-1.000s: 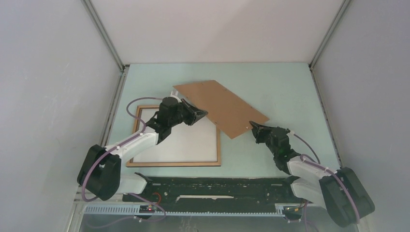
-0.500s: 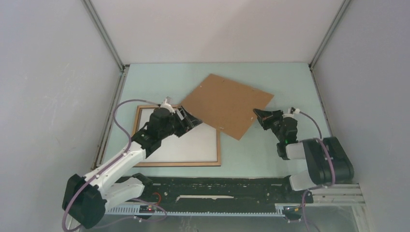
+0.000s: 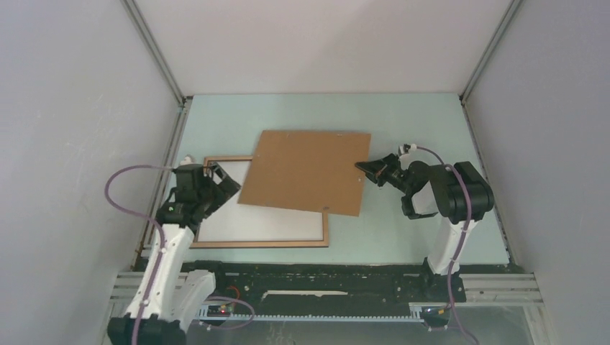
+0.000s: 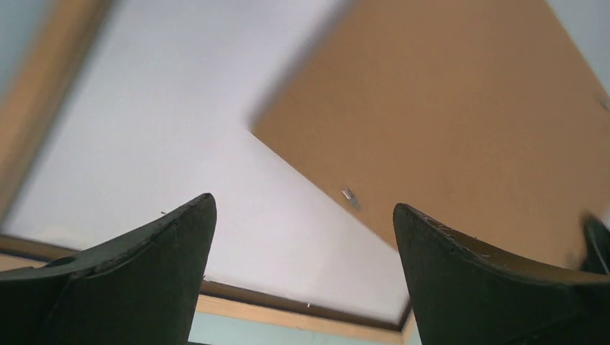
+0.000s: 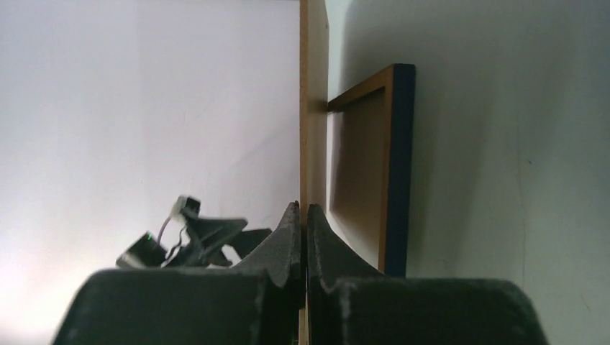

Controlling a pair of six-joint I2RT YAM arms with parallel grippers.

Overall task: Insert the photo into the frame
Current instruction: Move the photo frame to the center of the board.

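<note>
desk (image 3: 417,122): pale green, flat, spreading to the right of the frame and beyond its far rail.
frame (image 3: 259,244): flat on the desk, wood-brown face up.
inside the frame: photo (image 3: 266,219), plain white back up.
over the frame's far right corner: backing board (image 3: 306,171), brown, hiding that corner; touching or not, unclear.

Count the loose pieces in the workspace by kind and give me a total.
Frame: 1
Photo, white back up, lying in the frame: 1
Brown backing board, edge pinched in the right hand: 1
Total: 3
</note>
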